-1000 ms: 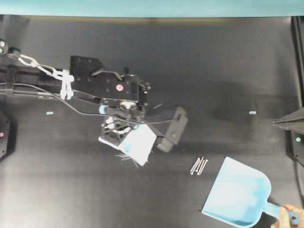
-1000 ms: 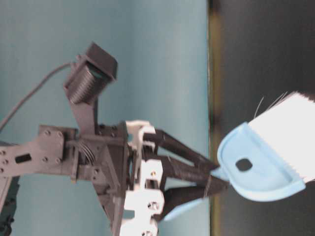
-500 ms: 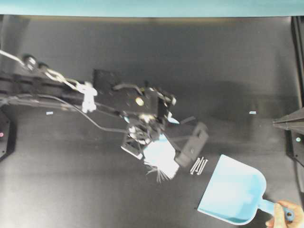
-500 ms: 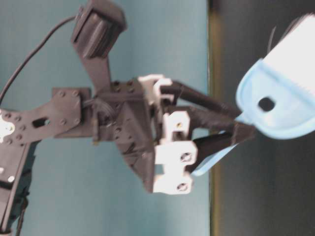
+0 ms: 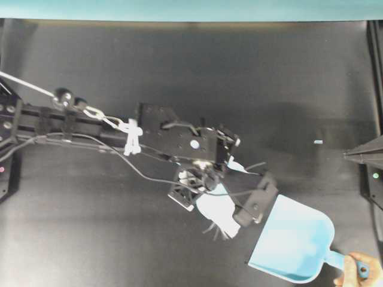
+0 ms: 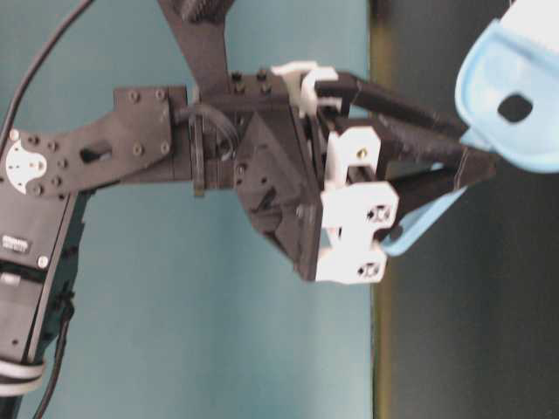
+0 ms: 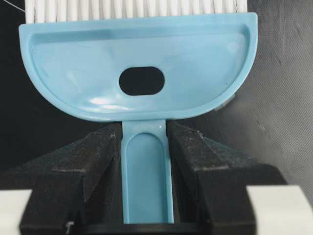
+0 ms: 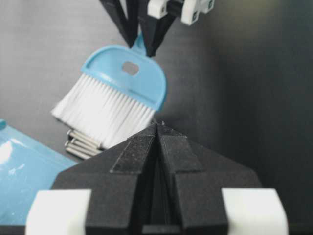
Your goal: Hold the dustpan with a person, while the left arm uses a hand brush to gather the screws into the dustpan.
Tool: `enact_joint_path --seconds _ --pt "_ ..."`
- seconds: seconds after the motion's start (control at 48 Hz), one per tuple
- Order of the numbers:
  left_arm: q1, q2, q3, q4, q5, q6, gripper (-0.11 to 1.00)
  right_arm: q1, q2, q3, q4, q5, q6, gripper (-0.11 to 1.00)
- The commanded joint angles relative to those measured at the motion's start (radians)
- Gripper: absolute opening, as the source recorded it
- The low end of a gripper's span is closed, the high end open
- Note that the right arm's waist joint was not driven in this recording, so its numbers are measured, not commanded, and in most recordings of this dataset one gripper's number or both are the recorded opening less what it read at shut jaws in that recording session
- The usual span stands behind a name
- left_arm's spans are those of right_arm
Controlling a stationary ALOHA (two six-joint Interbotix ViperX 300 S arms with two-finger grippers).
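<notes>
Several grey screws (image 8: pixel 80 142) lie bunched just beside the dustpan (image 5: pixel 294 239) mouth, under the hand brush (image 8: pixel 113 95) bristles. The left gripper (image 7: pixel 145 147) clamps the brush handle. The person (image 5: pixel 353 276) pinches the dustpan handle. The right gripper (image 8: pixel 157 128) is pressed closed, away from the dustpan.

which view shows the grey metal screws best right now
The right wrist view: the thin grey metal screws lie bundled under the white bristles of the light blue plastic hand brush. In the other three views they are hidden or out of frame.
</notes>
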Motion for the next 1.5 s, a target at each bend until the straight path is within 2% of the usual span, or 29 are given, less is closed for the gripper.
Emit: enact_joint_path --seconds 0.0,0.188,0.396,0.584,0.75,0.959,1.125,1.23,1.355,1.48 --pt "-0.006 0.011 -0.048 0.002 -0.008 0.02 0.31 0.0 0.005 -0.008 -0.002 -0.005 -0.008 0.0" --pt "-0.032 0.069 -0.17 0.002 -0.011 0.064 0.3 -0.002 0.005 -0.008 -0.002 -0.005 -0.008 0.0" --pt "-0.052 0.153 -0.307 0.002 -0.015 0.078 0.3 0.0 0.005 -0.006 -0.002 -0.005 -0.008 0.0" --pt "-0.081 0.198 -0.39 0.002 -0.057 0.103 0.3 -0.002 0.005 -0.008 -0.002 -0.005 -0.008 0.0" --pt "-0.089 0.209 -0.42 0.0 -0.107 0.109 0.3 -0.002 0.005 -0.008 -0.003 -0.005 -0.008 0.0" --pt "-0.078 0.164 -0.419 0.002 -0.109 0.101 0.3 0.0 0.005 -0.006 -0.002 -0.005 -0.008 0.0" --pt "-0.064 0.06 -0.41 0.002 -0.129 0.101 0.3 0.0 0.003 -0.008 -0.002 -0.005 -0.008 0.0" --pt "-0.051 -0.021 -0.368 0.002 -0.146 0.098 0.3 0.0 0.005 -0.008 -0.002 -0.005 -0.008 -0.01" --pt "-0.037 -0.123 -0.262 0.0 -0.186 0.083 0.3 0.0 0.003 -0.006 -0.002 -0.005 -0.008 0.0" --pt "-0.011 -0.222 -0.067 0.0 -0.282 0.043 0.3 -0.002 0.005 -0.008 -0.002 -0.005 -0.008 0.0"
